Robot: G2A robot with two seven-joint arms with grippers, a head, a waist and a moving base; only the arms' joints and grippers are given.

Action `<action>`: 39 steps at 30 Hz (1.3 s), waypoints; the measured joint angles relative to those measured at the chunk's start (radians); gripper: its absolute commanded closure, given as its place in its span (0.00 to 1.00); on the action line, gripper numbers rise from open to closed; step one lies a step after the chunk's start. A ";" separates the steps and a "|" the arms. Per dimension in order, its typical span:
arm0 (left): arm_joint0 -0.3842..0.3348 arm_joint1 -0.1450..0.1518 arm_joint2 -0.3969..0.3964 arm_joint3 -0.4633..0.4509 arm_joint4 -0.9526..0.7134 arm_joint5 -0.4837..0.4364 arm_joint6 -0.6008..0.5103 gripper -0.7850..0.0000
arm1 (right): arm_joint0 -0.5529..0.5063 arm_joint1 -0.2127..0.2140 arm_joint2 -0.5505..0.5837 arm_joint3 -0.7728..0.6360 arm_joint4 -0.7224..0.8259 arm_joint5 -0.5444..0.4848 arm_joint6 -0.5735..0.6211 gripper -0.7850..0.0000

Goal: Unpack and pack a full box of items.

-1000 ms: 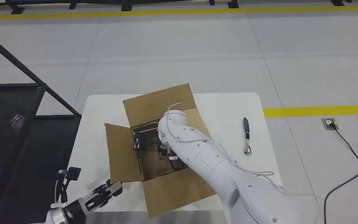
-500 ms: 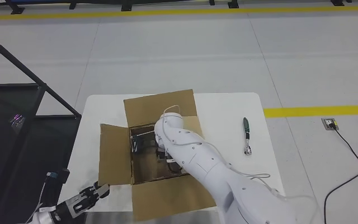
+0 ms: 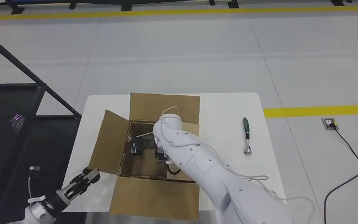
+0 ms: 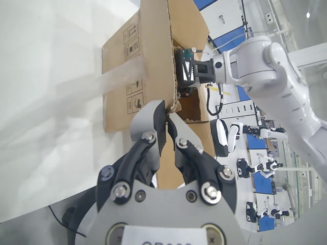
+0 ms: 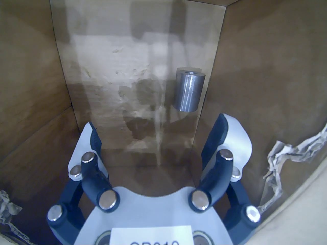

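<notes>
An open cardboard box (image 3: 164, 106) stands on the white table (image 3: 229, 106). My right gripper (image 5: 156, 122) is open inside it, just above a small grey metal cylinder (image 5: 189, 92) that lies on the taped bottom. In the left wrist view, that gripper (image 4: 187, 70) reaches down past the box's rim. At the table's near left corner, my left gripper (image 4: 166, 115) is shut on the torn corner of the box's left flap (image 4: 153, 52). In the top view, the left gripper (image 3: 89, 176) touches that flap (image 3: 109, 143).
A ratchet wrench (image 3: 246, 134) with a green handle lies on the table right of the box. A black metal frame (image 3: 25, 106) stands off the table's left side. Torn paper tape (image 5: 293, 151) hangs along one inner wall of the box.
The box has turned and slid to the left, squaring up with the table. My left gripper moved left with the flap corner. The right arm stayed inside the box.
</notes>
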 measured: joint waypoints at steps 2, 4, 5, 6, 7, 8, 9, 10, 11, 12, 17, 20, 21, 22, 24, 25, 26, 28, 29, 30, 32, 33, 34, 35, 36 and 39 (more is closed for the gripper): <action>-0.001 0.001 0.006 -0.003 0.006 0.003 -0.020 0.00 | 0.000 -0.002 0.002 0.004 -0.001 0.000 -0.002 0.00; 0.002 0.002 0.010 -0.003 0.019 -0.006 -0.030 0.00 | 0.001 -0.003 0.003 0.006 -0.001 0.001 -0.006 0.00; 0.004 0.001 0.013 -0.002 0.019 -0.012 -0.034 0.00 | 0.002 -0.003 0.005 0.007 0.000 0.002 -0.010 0.00; 0.005 0.001 0.016 0.000 0.012 -0.015 -0.039 0.00 | 0.002 -0.003 0.006 0.008 0.001 0.002 -0.013 0.00; 0.006 0.001 0.018 0.004 0.000 -0.017 -0.046 0.00 | 0.001 -0.003 0.008 0.009 0.004 0.003 -0.015 0.00; 0.006 0.002 0.018 0.010 -0.019 -0.017 -0.061 0.00 | 0.001 -0.003 0.011 0.009 0.010 0.007 -0.019 0.00; 0.005 0.003 0.018 0.014 -0.031 -0.016 -0.076 0.00 | 0.000 -0.003 0.013 0.010 0.015 0.009 -0.023 0.00; 0.004 0.004 0.017 0.018 -0.038 -0.016 -0.090 0.00 | -0.001 -0.003 0.016 0.011 0.019 0.011 -0.027 0.00; 0.002 0.005 0.016 0.021 -0.039 -0.017 -0.105 0.00 | -0.003 -0.003 0.019 0.013 0.025 0.014 -0.034 0.00; 0.002 0.005 0.016 0.023 -0.034 -0.019 -0.111 0.00 | -0.005 -0.003 0.021 0.015 0.030 0.017 -0.038 0.00; -0.012 0.007 0.052 0.028 -0.011 0.007 -0.128 0.00 | -0.016 -0.002 0.034 0.025 0.050 0.054 -0.067 0.00; -0.030 0.008 0.084 0.032 0.023 0.023 -0.141 0.00 | -0.025 -0.001 0.041 0.030 0.058 0.101 -0.094 0.00; -0.036 0.008 0.093 0.034 0.032 0.023 -0.148 0.00 | -0.028 0.000 0.043 0.032 0.058 0.117 -0.107 0.00; -0.041 0.009 0.102 0.037 0.041 0.023 -0.156 0.00 | -0.032 0.000 0.045 0.034 0.059 0.135 -0.122 0.00; -0.054 0.011 0.122 0.044 0.057 0.017 -0.175 0.11 | -0.041 0.001 0.047 0.036 0.057 0.157 -0.154 0.00; -0.059 0.011 0.130 0.048 0.063 0.014 -0.182 0.25 | -0.045 0.002 0.047 0.038 0.054 0.166 -0.163 0.00; -0.066 0.012 0.138 0.052 0.071 0.011 -0.189 0.34 | -0.050 0.002 0.048 0.039 0.050 0.179 -0.169 0.00; -0.073 0.013 0.151 0.058 0.079 0.005 -0.197 0.53 | -0.056 0.001 0.048 0.039 0.048 0.193 -0.173 0.00; -0.078 0.013 0.158 0.062 0.076 0.004 -0.203 0.59 | -0.059 0.000 0.049 0.038 0.046 0.197 -0.176 0.00; -0.081 0.014 0.163 0.066 0.070 0.003 -0.209 0.64 | -0.061 0.000 0.050 0.039 0.046 0.201 -0.177 0.00; -0.090 0.015 0.171 0.074 0.059 0.002 -0.225 0.68 | -0.066 0.000 0.052 0.040 0.044 0.212 -0.175 0.00; -0.092 0.016 0.174 0.077 0.059 0.000 -0.231 0.69 | -0.068 0.000 0.052 0.040 0.043 0.217 -0.173 0.00; -0.094 0.016 0.176 0.079 0.060 -0.001 -0.235 0.70 | -0.069 -0.001 0.053 0.040 0.043 0.223 -0.171 0.00; -0.096 0.017 0.180 0.080 0.063 -0.004 -0.240 0.71 | -0.071 0.000 0.054 0.041 0.043 0.229 -0.171 0.00; -0.097 0.018 0.182 0.081 0.066 -0.006 -0.244 0.72 | -0.072 0.000 0.055 0.043 0.043 0.233 -0.170 0.00; -0.098 0.019 0.188 0.083 0.075 -0.011 -0.248 0.80 | -0.077 -0.001 0.058 0.044 0.043 0.255 -0.159 0.00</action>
